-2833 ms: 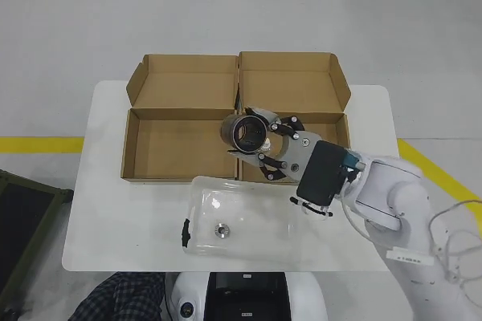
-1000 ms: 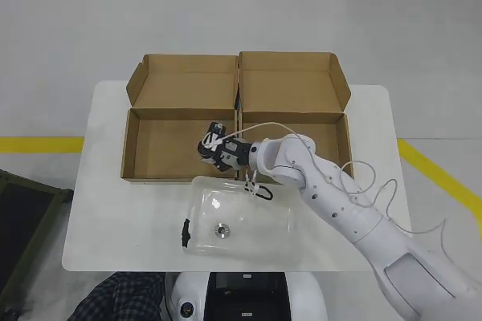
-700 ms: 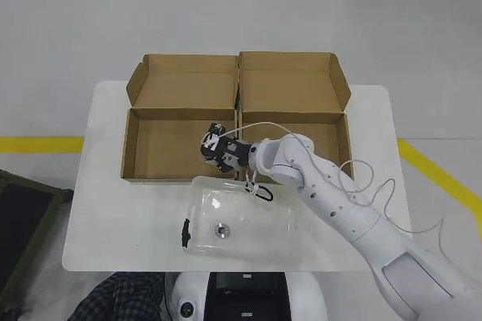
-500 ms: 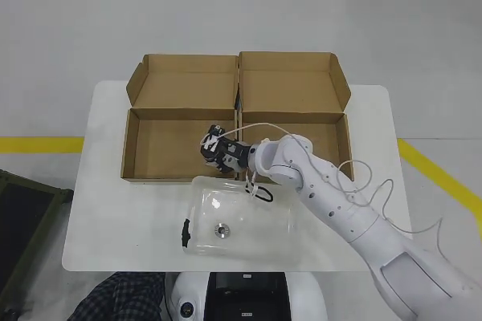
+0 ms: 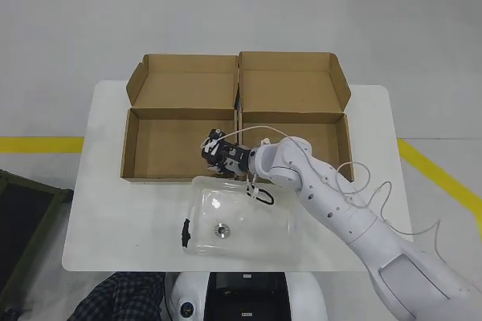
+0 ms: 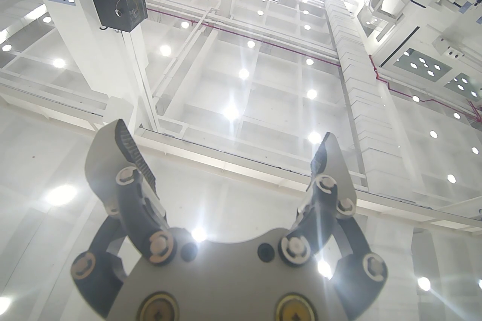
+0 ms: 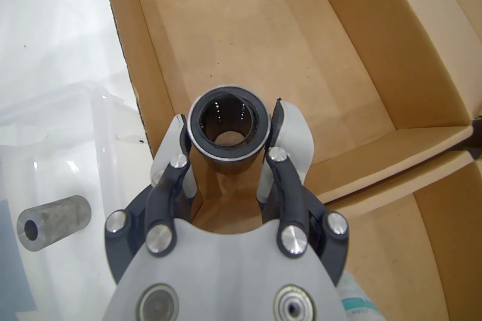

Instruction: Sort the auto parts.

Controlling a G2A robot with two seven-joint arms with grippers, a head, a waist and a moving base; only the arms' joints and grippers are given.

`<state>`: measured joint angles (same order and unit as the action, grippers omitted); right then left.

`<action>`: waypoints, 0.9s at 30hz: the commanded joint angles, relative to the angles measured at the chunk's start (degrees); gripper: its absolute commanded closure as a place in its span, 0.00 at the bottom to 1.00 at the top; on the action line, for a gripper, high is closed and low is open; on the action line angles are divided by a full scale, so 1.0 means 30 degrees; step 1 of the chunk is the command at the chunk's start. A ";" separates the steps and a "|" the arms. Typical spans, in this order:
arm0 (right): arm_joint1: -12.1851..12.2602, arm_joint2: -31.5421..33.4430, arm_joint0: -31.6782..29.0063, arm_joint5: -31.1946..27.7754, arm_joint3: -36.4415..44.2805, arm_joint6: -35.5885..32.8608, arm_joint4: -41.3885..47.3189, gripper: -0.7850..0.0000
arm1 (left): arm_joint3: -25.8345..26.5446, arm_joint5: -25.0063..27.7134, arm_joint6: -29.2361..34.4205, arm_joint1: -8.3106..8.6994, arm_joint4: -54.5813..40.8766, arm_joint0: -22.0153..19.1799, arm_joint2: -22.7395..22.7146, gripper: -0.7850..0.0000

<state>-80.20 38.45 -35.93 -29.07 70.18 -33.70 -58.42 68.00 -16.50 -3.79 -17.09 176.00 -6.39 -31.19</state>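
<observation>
My right gripper (image 5: 213, 150) (image 7: 229, 115) is shut on a black cylindrical bearing (image 7: 229, 134) (image 5: 212, 148) with a metal rim, its bore facing the wrist camera. It hangs over the near right corner of the left cardboard box (image 5: 165, 148) (image 7: 244, 36), whose floor is bare. A grey metal sleeve (image 5: 220, 230) (image 7: 52, 222) lies in the clear plastic bin (image 5: 281, 233) (image 7: 75, 111) at the table's front. My left gripper (image 6: 222, 134) points up at the ceiling, open and holding nothing.
The right cardboard box (image 5: 329, 136) (image 7: 433, 243) stands against the left one; both have their lids folded back. The white table (image 5: 104, 201) has free room left of the bin and boxes.
2.8 s ago the right arm held the bearing high over the right box. It has since come down to hang above the left box's near right corner, and barely shifted over the last second.
</observation>
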 commanded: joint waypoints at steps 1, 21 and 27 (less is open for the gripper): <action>-0.0015 0.0057 -0.0039 0.0023 0.0023 -0.0053 0.0001 0.52 | 0.0000 0.0000 0.0000 0.0000 0.0000 0.0000 0.0000 0.00; 0.0937 0.2638 -0.2153 -0.1026 0.7564 -0.0057 -0.2653 0.40 | 0.0000 0.0000 0.0000 0.0000 0.0000 0.0000 0.0000 0.00; 0.1473 0.3549 -0.4257 -0.1631 1.0360 -0.0714 -0.3572 0.42 | 0.0000 0.0000 0.0000 0.0000 0.0000 0.0000 0.0000 0.00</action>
<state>-76.05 48.76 -47.50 -33.47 99.82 -35.69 -68.59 68.00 -16.50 -3.79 -17.09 176.00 -6.39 -31.19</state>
